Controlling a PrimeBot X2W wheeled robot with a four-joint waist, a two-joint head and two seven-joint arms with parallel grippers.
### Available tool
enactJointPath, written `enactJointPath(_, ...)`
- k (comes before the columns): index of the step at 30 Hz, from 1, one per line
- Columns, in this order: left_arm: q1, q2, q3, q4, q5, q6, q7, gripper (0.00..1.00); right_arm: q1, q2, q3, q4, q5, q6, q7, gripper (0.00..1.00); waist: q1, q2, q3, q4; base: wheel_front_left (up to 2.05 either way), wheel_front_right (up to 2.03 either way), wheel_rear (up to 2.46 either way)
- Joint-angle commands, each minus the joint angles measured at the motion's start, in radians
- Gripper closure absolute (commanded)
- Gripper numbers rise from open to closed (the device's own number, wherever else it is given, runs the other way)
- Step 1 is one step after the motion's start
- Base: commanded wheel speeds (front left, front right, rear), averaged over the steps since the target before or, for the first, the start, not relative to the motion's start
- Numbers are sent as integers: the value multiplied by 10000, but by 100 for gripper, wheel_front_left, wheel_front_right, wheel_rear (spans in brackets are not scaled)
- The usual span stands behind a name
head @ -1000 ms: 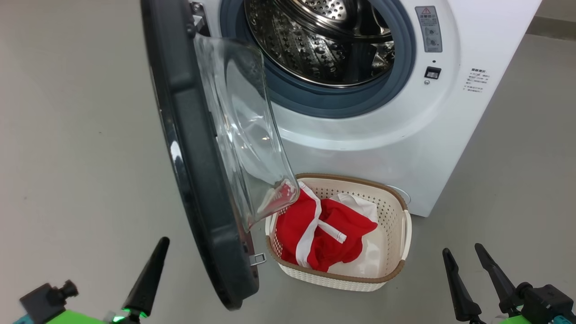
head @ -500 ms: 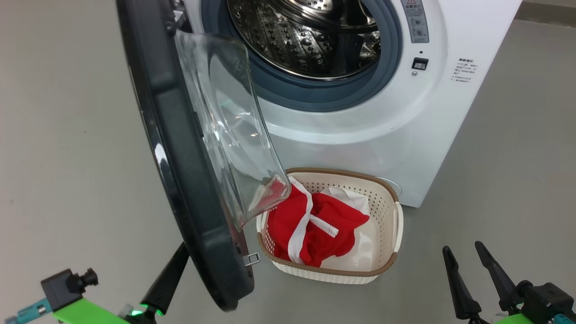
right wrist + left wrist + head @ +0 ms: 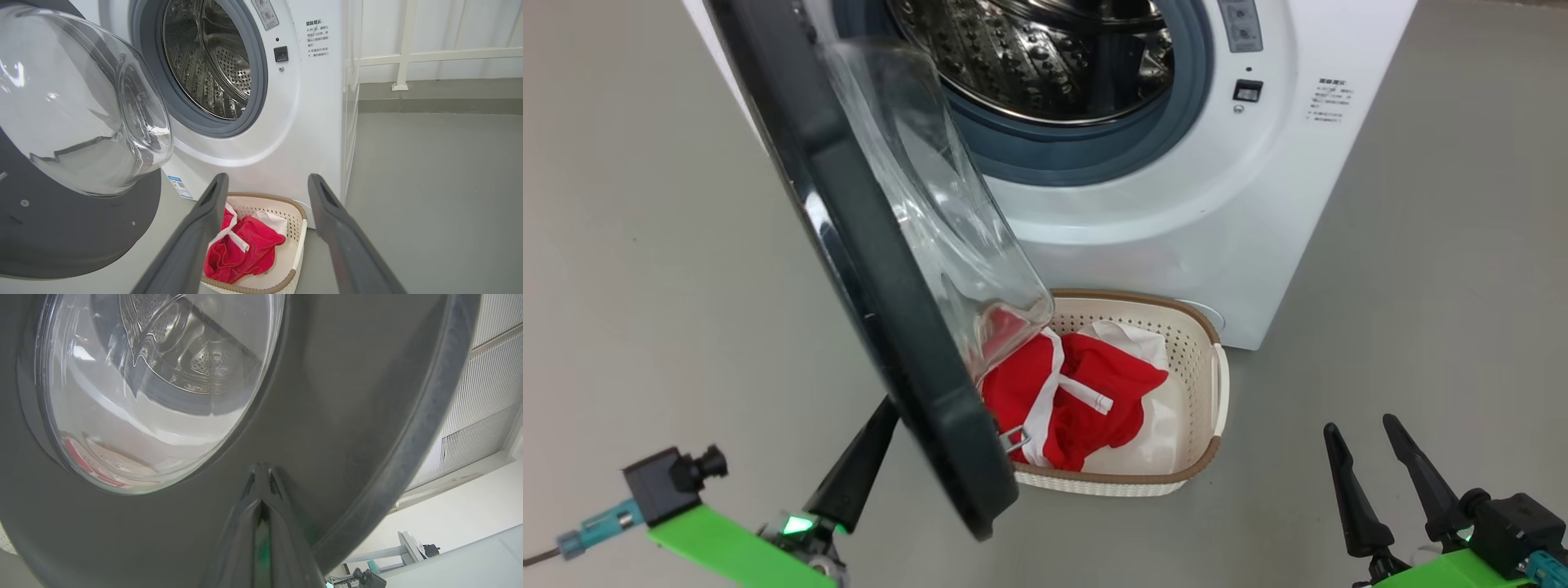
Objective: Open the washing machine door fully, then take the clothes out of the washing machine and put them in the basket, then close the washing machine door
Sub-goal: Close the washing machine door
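Now, left gripper (image 3: pixel 261 473) shut and empty, tips up against the black outer face of the washing machine door (image 3: pixel 882 269); right gripper (image 3: pixel 1360 426) spread wide, holding nothing.

The door stands part-way out from the washing machine (image 3: pixel 1176 212), its glass bowl (image 3: pixel 81 102) overlapping the basket's left end in the head view. The basket (image 3: pixel 1213 384) sits on the grey floor (image 3: pixel 645 245) just before the machine's front, the red-and-white clothes (image 3: pixel 1086 392) heaped in its left half. The steel drum (image 3: pixel 1029 57) shows bare perforated metal. Open floor lies right of machine and basket, around the right gripper; a white railing (image 3: pixel 449 55) runs along the far wall (image 3: pixel 449 24).
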Motion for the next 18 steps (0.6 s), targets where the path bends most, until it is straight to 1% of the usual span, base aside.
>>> enactJointPath(1,-722,106,172,-246,156,-67,-113,100,-362,-111,161,-276,-121,63,-65,0,0,0,148,-191,0,0,0)
enactJointPath(10,-1913,-50,-494,251,428,-67,-696,100,-650,-9,77,-328,-142,63,-65,0,0,0,572,-885,0,0,0)
enactJointPath(11,-1913,-50,-494,251,428,-67,-696,100,-650,-9,77,-328,-142,63,-65,0,0,0,572,-885,0,0,0)
enactJointPath(18,-3015,-211,-947,1007,691,-67,-990,100,-963,113,7,-376,-153,63,-65,0,0,0,989,-1450,0,0,0)
